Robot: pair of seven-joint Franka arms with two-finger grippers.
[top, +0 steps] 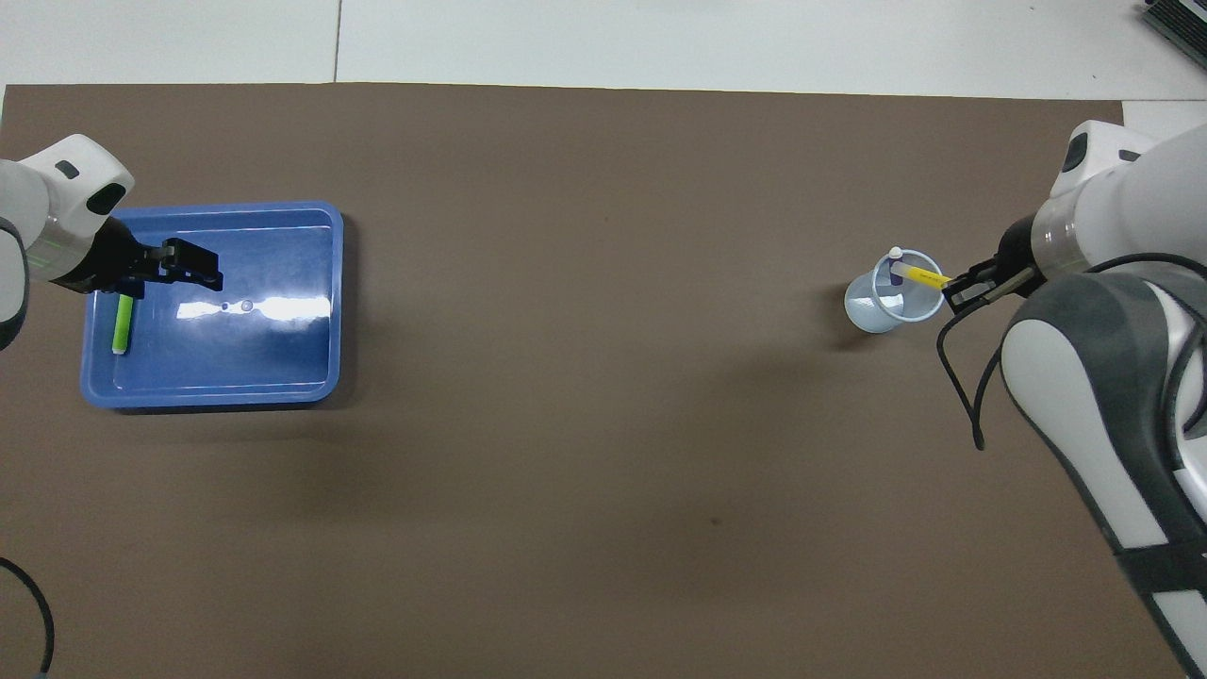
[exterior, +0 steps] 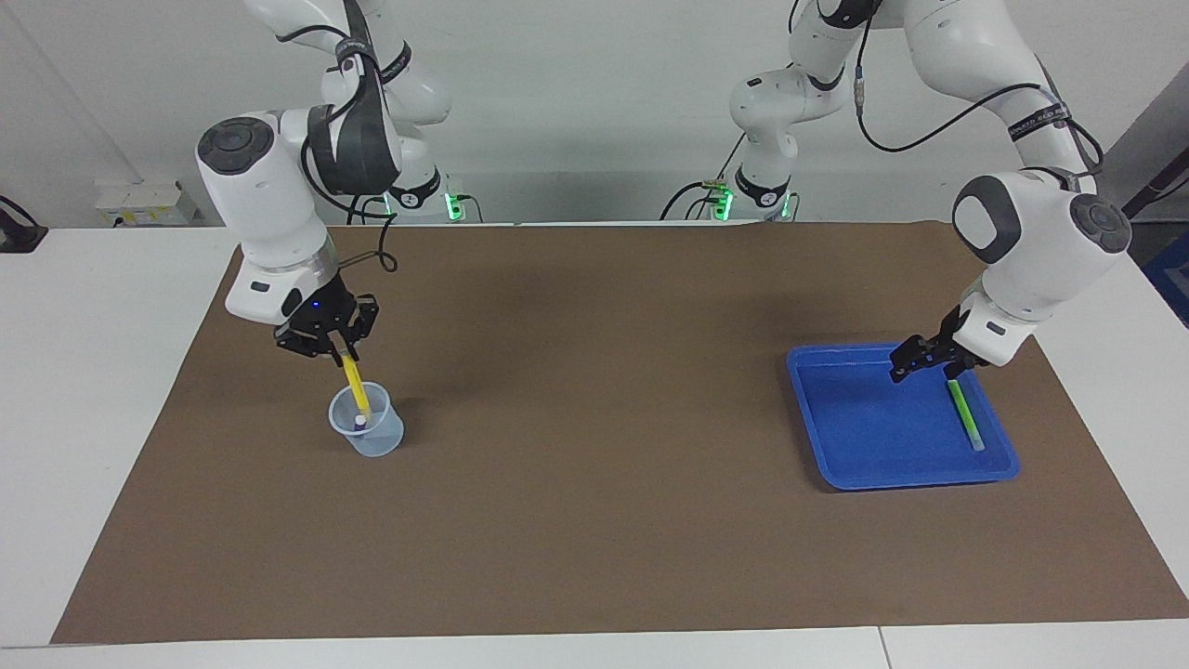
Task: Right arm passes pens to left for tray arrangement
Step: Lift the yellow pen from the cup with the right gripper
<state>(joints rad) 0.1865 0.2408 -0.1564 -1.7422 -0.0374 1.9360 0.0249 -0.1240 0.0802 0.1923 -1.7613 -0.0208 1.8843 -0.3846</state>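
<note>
My right gripper (exterior: 346, 353) (top: 952, 286) is shut on the upper end of the yellow pen (exterior: 355, 383) (top: 926, 275). The pen slants down, with its pale lower end inside the small clear cup (exterior: 372, 437) (top: 872, 316). A dark purplish shape shows inside the cup in the overhead view; I cannot tell what it is. My left gripper (exterior: 927, 370) (top: 165, 278) hangs open and holds nothing, low over the blue tray (exterior: 873, 418) (top: 283, 358). The green pen (exterior: 966, 415) (top: 122, 323) lies flat in the tray along the rim at the left arm's end, one end just under a left finger.
A brown mat (exterior: 594, 520) covers the table between the cup and the tray. White tabletop borders the mat at both ends. Cables hang by both arms near their bases.
</note>
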